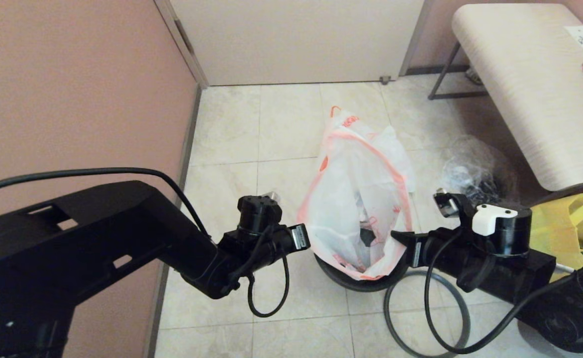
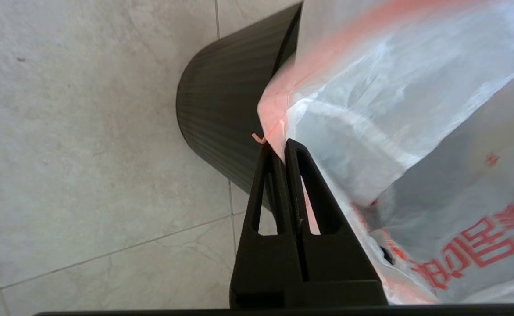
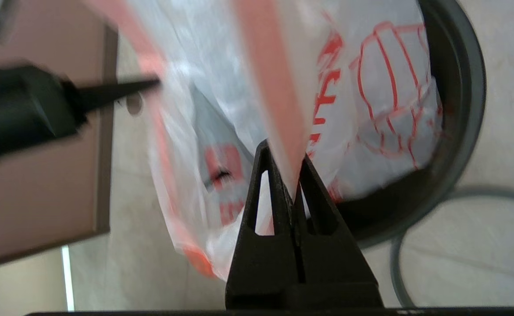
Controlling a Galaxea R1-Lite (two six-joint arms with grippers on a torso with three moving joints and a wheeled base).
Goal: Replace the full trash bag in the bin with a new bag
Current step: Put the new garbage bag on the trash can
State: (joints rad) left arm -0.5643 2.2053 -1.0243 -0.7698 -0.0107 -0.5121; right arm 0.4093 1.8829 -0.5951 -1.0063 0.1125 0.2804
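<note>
The new bag (image 1: 351, 209) stands open over the bin (image 1: 341, 282), thin white plastic with a pink-orange hem; its lower part with the red line drawing (image 3: 388, 87) hangs inside the bin (image 3: 454, 87). My left gripper (image 1: 309, 241) is shut on the hem at the bag's left side (image 2: 279, 145), just beside the ribbed black bin wall (image 2: 226, 101). On the opposite side my right gripper (image 1: 396, 236) is shut on the hem (image 3: 285, 153). The grey hoop (image 1: 465, 318) lies on the floor, off the bin. Behind the new bag, the lumpy full trash bag (image 1: 396, 149) is partly hidden.
A clear bag of black bits (image 1: 470, 169) lies on the tiles at the right, next to a yellow tote (image 1: 570, 223). A pale bench (image 1: 520, 89) stands at the back right. The pink wall (image 1: 72, 89) runs close along the left; a door (image 1: 296, 40) closes the far end.
</note>
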